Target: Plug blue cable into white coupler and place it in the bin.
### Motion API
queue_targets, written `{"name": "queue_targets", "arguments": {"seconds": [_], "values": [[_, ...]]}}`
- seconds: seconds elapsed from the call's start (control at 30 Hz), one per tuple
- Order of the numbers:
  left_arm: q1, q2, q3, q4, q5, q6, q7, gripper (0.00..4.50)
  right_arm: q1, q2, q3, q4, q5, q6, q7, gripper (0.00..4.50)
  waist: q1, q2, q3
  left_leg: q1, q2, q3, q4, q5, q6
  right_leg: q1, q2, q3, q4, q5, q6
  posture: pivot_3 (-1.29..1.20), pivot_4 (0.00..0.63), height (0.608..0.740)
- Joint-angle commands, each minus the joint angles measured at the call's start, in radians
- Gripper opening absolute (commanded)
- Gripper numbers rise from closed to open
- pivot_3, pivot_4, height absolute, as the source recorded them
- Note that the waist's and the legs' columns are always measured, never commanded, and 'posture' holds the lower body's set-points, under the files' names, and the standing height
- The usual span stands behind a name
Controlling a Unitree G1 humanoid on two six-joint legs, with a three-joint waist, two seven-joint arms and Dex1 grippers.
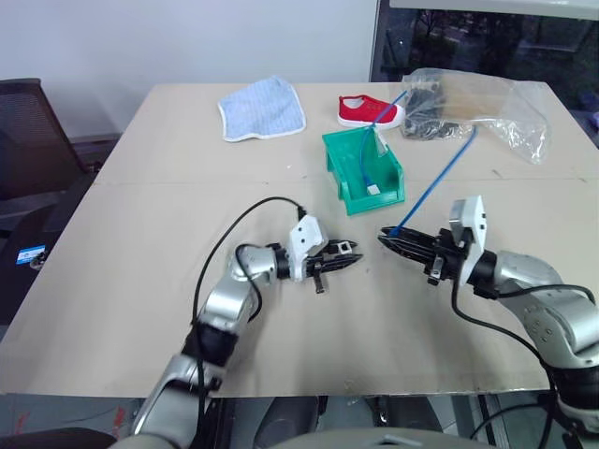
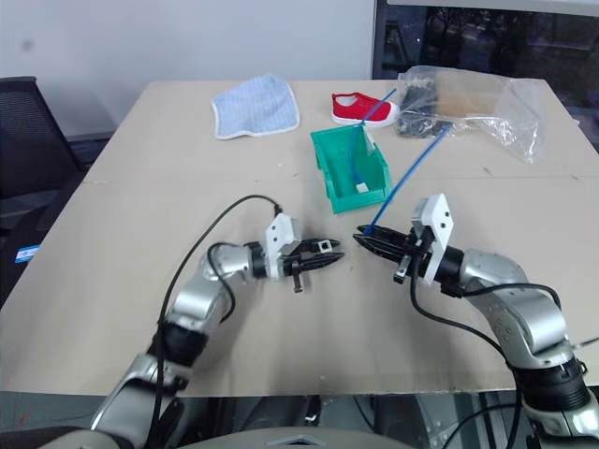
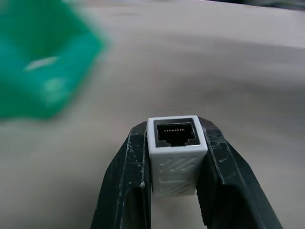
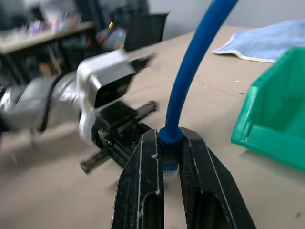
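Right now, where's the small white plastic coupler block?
The white plastic coupler is clamped between the left gripper's black fingers, held above the tan table, its socket facing the right gripper, just in front of the teal-green bin.

white coupler point(image 3: 175, 157) clamped in left claw point(image 3: 177, 164), bin point(image 3: 43, 71) beyond

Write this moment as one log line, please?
left claw: grips white coupler | right claw: grips blue cable plug end | facing, apart | bin: waiting
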Motion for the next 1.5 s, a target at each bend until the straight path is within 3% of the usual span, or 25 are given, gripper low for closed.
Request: {"name": "queue_targets", "arguments": {"seconds": [0.03, 0.2, 0.6, 1.5], "values": [[-0.125, -0.023, -0.053, 0.189, 0.006, -0.075, -0.224, 0.62, -0.066, 0.011, 0.043, 0.064, -0.092, -0.095, 0.073, 0.00, -0.003, 0.000, 0.000, -0.001, 0.000, 0.000, 0.000, 0.000, 0.000, -0.001, 0.000, 0.000, 0.000, 0.000, 0.000, 0.00, 0.150, 0.740], [-0.231, -0.076, -0.065, 0.367, 0.042, -0.142, -0.320, 0.62, -0.089, 0.047, 0.053, 0.094, -0.108, -0.112, 0.104, 0.00, -0.012, -0.001, 0.000, -0.001, 0.000, -0.001, -0.001, 0.000, 0.000, -0.001, 0.000, 0.000, -0.001, 0.000, 0.000, 0.00, 0.150, 0.740], [-0.318, -0.132, -0.044, 0.544, 0.109, -0.246, -0.390, 0.62, -0.058, 0.043, 0.104, 0.131, -0.188, -0.155, 0.209, 0.00, -0.020, -0.001, 0.000, -0.001, 0.000, -0.003, 0.001, 0.000, 0.000, -0.001, 0.000, -0.001, 0.002, 0.000, 0.000, 0.00, 0.150, 0.740], [-0.354, -0.179, 0.020, 0.595, 0.092, -0.203, -0.402, 0.62, -0.013, 0.034, 0.149, 0.195, -0.291, -0.193, 0.256, 0.00, -0.021, -0.001, 0.000, -0.001, 0.000, -0.004, 0.001, 0.000, 0.000, -0.001, 0.001, -0.002, 0.003, 0.000, 0.000, 0.00, 0.150, 0.740]]}}
